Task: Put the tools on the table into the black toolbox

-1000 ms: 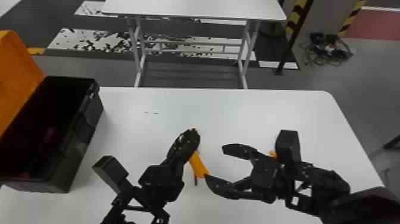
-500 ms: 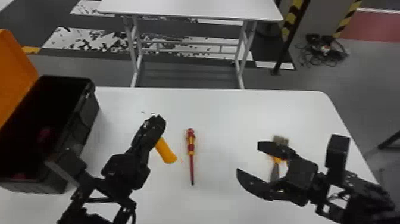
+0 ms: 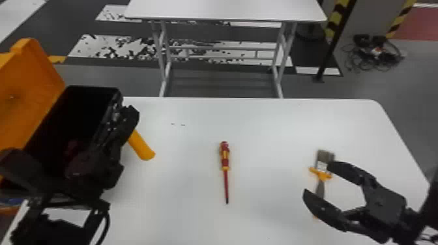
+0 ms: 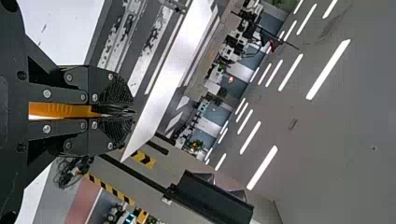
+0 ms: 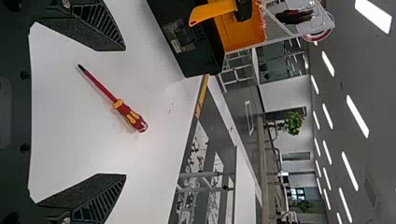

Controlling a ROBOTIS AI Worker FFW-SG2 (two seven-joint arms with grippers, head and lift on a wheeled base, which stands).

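Note:
My left gripper (image 3: 129, 118) is over the right wall of the black toolbox (image 3: 93, 93), shut on an orange-handled tool (image 3: 140, 145) whose handle slants down over the table. In the left wrist view the left gripper (image 4: 132, 112) pinches the tool's orange body (image 4: 63, 110). A red-and-yellow screwdriver (image 3: 225, 159) lies mid-table. Farther right, the brush (image 3: 323, 166) lies partly hidden behind my open right gripper (image 3: 316, 178). In the right wrist view, the right gripper (image 5: 124, 112) has nothing between its fingers, and the screwdriver (image 5: 128, 115) shows on the table past them.
The toolbox's orange lid (image 3: 29, 94) stands open on its left side. Something dark red lies inside the box. The white work table (image 3: 267, 130) has a rounded far right corner. A second white table (image 3: 225, 9) stands beyond it, and cables (image 3: 374, 53) lie on the floor.
My left gripper has carried the orange-handled tool left from mid-table to the toolbox. My right gripper has moved right, away from it. The screwdriver and brush have come into fuller view.

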